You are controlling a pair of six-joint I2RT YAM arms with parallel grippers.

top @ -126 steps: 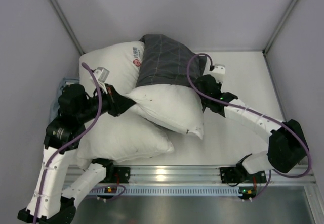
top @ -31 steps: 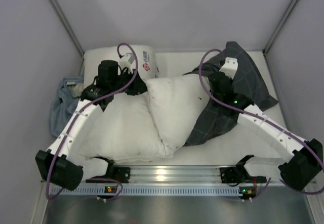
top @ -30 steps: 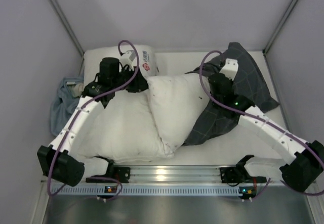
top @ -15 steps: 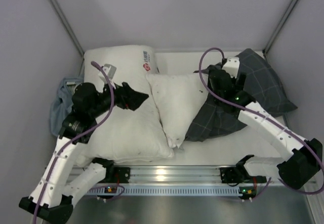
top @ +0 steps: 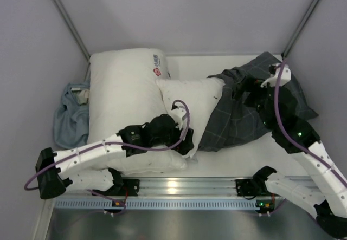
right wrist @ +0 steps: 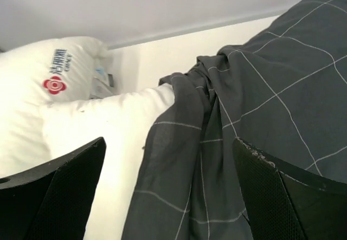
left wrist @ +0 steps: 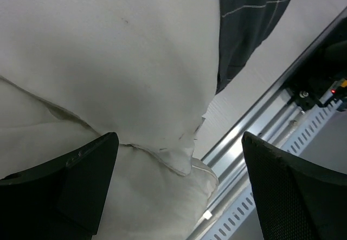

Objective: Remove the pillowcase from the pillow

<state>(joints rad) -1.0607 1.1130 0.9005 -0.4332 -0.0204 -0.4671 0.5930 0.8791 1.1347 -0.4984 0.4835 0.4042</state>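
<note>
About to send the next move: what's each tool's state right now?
Left tool: open, holding nothing, over the pillow corner.
Right tool: open, holding nothing, above the pillowcase.

- The pillowcase (top: pixel 227 122), dark grey-blue with thin light check lines, lies crumpled at centre right of the top view, its bunched left edge draped over the pillow's right side.
- The pillow (top: pixel 198 95), plump and plain white, lies slanted at frame centre, mostly uncovered.
</note>
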